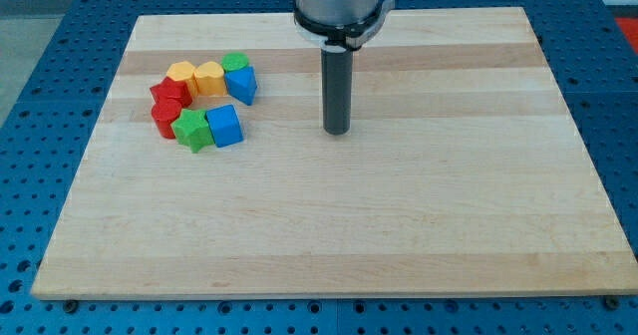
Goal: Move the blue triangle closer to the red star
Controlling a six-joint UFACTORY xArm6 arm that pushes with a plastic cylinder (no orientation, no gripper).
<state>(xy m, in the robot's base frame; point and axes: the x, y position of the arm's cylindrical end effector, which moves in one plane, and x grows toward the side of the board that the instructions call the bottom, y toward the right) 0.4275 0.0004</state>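
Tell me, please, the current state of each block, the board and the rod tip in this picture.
my tip: on board, apart from blocks, to their right.
blue triangle: cluster's right edge, beside green block.
red star: cluster's left edge.
red block: below star.
blue cube: touching green star.
yellow blocks: side by side.
board: flat.

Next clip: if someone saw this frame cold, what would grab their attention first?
First, the dark rod coming down from the view's top centre, my tip resting on bare wood board, apart from every block. Next, the tight ring of coloured blocks at the view's upper left: the blue triangle on the ring's right side, a red block that looks like the star on its left, with yellow, green and blue pieces between.
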